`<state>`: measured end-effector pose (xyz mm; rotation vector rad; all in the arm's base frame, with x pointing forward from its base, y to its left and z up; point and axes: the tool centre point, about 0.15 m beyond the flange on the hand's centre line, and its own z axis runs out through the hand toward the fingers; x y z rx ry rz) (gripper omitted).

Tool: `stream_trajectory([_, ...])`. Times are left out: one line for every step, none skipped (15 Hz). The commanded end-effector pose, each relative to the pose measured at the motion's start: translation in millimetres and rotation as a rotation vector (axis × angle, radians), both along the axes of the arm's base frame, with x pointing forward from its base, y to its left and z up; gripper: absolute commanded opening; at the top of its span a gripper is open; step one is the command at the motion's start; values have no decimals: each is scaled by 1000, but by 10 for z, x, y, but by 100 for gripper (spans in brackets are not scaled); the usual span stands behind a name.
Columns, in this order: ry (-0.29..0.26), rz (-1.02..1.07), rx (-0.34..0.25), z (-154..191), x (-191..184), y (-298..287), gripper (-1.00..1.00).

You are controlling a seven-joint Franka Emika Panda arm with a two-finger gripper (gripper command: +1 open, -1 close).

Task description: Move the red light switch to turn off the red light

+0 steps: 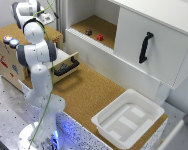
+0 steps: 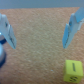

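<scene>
On top of the wooden box: one red light, one blue light; white bin bare inside; gripper spread wide, holding nothing.

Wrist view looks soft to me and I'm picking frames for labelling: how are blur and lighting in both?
Wrist view: blurred throughout, the open tool fingers and yellow block have fuzzy edges, lighting even. Exterior view: low resolution, soft, evenly lit, blue glow at the arm's base.
</scene>
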<state>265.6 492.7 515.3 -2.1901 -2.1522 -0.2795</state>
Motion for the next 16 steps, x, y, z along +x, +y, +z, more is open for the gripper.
stream_trajectory([-26, 34, -128, 267, -628, 339, 100])
stream_trajectory([-10, 55, -131, 263, -746, 492, 100])
stream_trajectory([13, 63, -138, 237, -833, 612, 100])
stream_trajectory([21, 70, -157, 222, -903, 708, 100])
stream_trajectory([30, 70, -163, 214, -965, 798, 100])
stream_trajectory([42, 76, -168, 189, -1042, 911, 100])
stream_trajectory([58, 77, -185, 145, -1092, 984, 100])
stream_trajectory([65, 67, -195, 118, -1132, 1036, 100])
stream_trajectory([62, 40, -195, 123, -1165, 1071, -100])
stream_trajectory([60, 22, -189, 138, -1194, 1094, -100])
stream_trajectory([55, 11, -204, 134, -1226, 1104, -100])
stream_trajectory([63, -4, -189, 121, -1235, 1101, -100])
stream_trajectory([67, -5, -201, 90, -1241, 1116, -100])
stream_trajectory([63, -2, -211, 80, -1235, 1133, -100])
stream_trajectory([56, 0, -224, 78, -1213, 1146, -100])
stream_trajectory([53, -3, -229, 69, -1192, 1146, -100])
